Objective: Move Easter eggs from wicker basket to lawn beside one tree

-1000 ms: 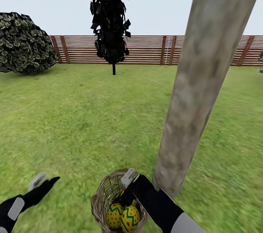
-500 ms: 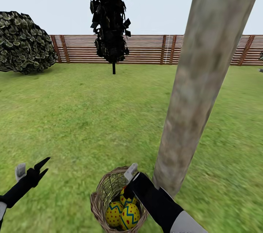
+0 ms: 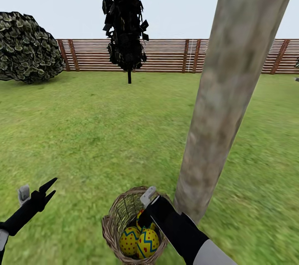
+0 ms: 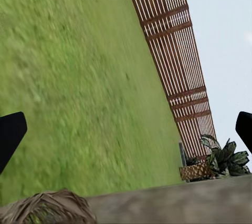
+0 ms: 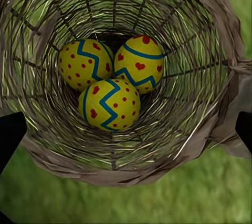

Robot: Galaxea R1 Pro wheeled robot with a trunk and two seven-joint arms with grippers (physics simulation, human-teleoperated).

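Right gripper (image 3: 143, 215), spread wide, hangs over my basket (image 5: 210, 34); the eggs (image 5: 109, 104) look smooth, slippery, so I'd pinch one across its middle.

Below the black right gripper (image 3: 143, 215), the three eggs (image 5: 110, 104) are bright yellow, each with a blue zigzag band and red dots. The basket (image 5: 207, 50) around them is woven brown twig. The lawn (image 3: 104, 132) is mottled green, the tree trunk (image 3: 226, 91) beside that gripper pale grey-brown and blotchy. Far beyond, the fence (image 3: 166, 55) is reddish-brown slats.
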